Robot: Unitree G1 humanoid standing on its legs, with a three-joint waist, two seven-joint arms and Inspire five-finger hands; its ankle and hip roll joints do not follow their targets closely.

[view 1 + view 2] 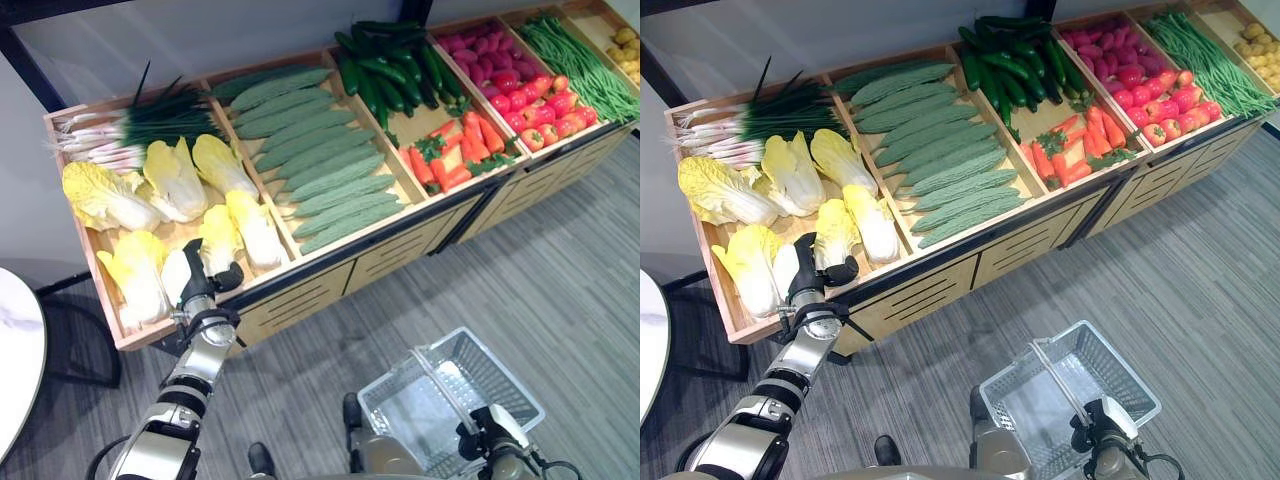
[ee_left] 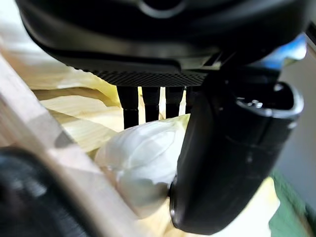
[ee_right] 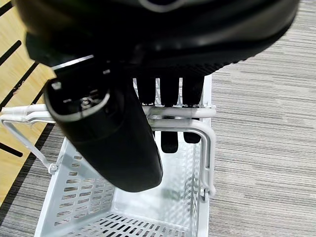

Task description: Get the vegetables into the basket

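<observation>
My left hand wraps its fingers around a cabbage in the crate. My right hand grips the basket by its handle.

Left hand covering part of the front cabbage, grip hidden. Basket cut off at six o'clock. Yellow produce at two o'clock too small to identify.
</observation>
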